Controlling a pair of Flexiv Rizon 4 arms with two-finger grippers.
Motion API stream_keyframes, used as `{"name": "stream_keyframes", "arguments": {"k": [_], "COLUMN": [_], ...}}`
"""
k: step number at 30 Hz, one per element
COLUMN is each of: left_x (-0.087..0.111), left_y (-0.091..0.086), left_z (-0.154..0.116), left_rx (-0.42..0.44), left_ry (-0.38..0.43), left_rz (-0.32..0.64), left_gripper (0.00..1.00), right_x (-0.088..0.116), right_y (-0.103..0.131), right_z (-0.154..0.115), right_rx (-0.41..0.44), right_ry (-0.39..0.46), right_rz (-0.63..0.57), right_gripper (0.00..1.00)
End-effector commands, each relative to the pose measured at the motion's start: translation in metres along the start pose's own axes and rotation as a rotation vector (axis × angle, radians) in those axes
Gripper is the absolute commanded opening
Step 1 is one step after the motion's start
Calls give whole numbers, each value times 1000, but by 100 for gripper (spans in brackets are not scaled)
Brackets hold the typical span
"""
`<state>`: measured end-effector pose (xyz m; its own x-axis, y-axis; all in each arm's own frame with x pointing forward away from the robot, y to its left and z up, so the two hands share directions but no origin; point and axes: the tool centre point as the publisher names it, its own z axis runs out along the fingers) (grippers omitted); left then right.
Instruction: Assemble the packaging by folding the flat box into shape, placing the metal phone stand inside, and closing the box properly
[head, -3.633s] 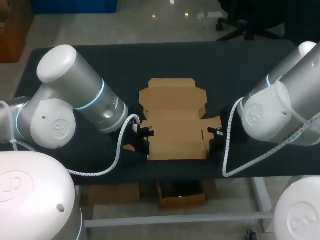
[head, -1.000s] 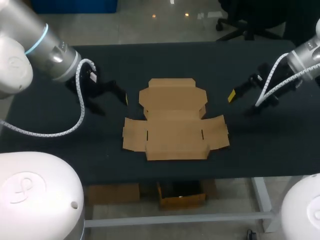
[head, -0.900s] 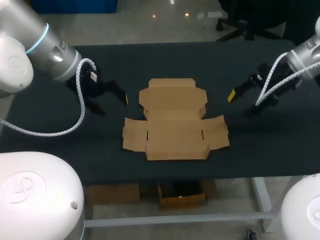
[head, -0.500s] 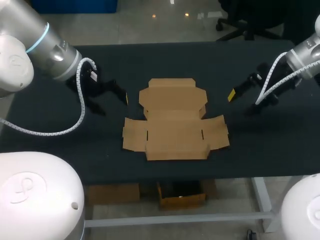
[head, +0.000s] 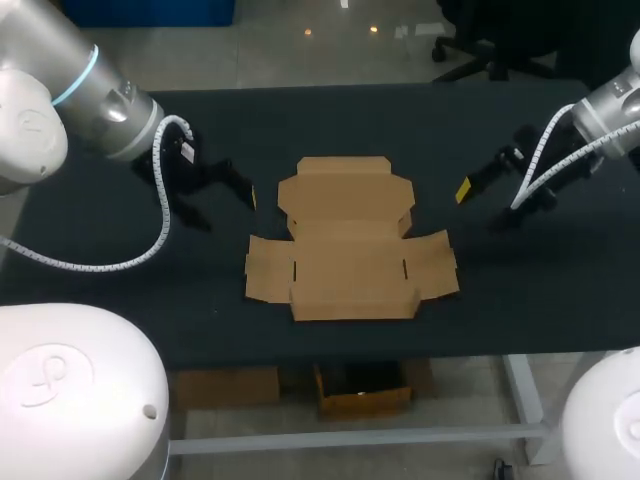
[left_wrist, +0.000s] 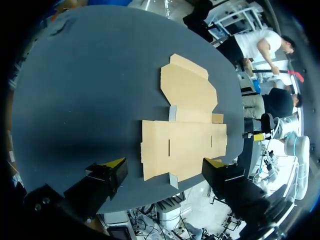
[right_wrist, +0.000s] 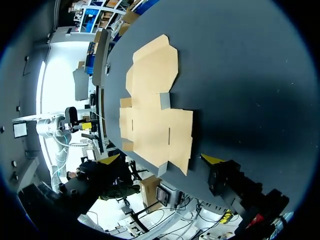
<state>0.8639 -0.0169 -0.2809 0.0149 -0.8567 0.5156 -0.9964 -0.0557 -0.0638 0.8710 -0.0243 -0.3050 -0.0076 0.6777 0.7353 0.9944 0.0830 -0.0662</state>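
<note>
Head view shows me the flat brown cardboard box blank (head: 350, 240) lying unfolded in the middle of the black table (head: 400, 120). My left gripper (head: 228, 208) and right gripper (head: 482, 207) hover on either side, fingers spread wide, well apart from it.

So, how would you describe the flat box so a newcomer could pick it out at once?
Find the black table. Near its middle lies the flat box, between the left fingers and the right fingers, touching neither. It is the only tan cardboard on it: an unfolded, cross-like sheet with flaps spread out.
</note>
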Motion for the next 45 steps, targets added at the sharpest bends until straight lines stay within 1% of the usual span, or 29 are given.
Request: {"name": "stream_keyframes", "arguments": {"k": [1, 4, 5, 9, 11, 12, 15, 19, 27, 34, 40, 45], "left_x": [0, 0, -6, -22, -27, -27, -21, -22, -24, -30, -34, -38], "left_y": [0, 0, -9, -32, -40, -42, -50, -65, -90, -106, -119, -129], "left_z": [0, 0, 6, 18, 21, 22, 23, 25, 31, 33, 33, 32], "left_rx": [-1, -1, -15, -57, -68, -84, -95, -114, -157, -177, -186, -201], "left_ry": [-1, -1, -8, -17, -21, -17, -23, -35, -55, -53, -53, -46], "left_rz": [1, 1, -29, -89, -109, -103, -113, -120, -124, -134, -144, -130], "left_gripper": [100, 100, 100, 100, 100, 100, 100, 100, 100, 100, 100, 100], "right_x": [0, 0, 0, -2, -3, -4, -5, -6, -7, -10, -11, -10], "right_y": [0, 0, 0, 4, 6, 8, 13, 21, 42, 61, 76, 87], "right_z": [-1, -1, -1, -3, -3, -2, -3, -3, -4, -2, 0, 2], "right_rx": [4, 4, 4, -5, -9, -10, -12, -22, -51, -79, -101, -114], "right_ry": [2, 2, 2, -2, -2, -3, -1, -2, 9, 22, 17, 14], "right_rz": [0, 0, 0, 5, 8, 9, 12, 6, -32, -66, -69, -74], "right_gripper": [100, 100, 100, 100, 100, 100, 100, 100, 100, 100, 100, 100]}}
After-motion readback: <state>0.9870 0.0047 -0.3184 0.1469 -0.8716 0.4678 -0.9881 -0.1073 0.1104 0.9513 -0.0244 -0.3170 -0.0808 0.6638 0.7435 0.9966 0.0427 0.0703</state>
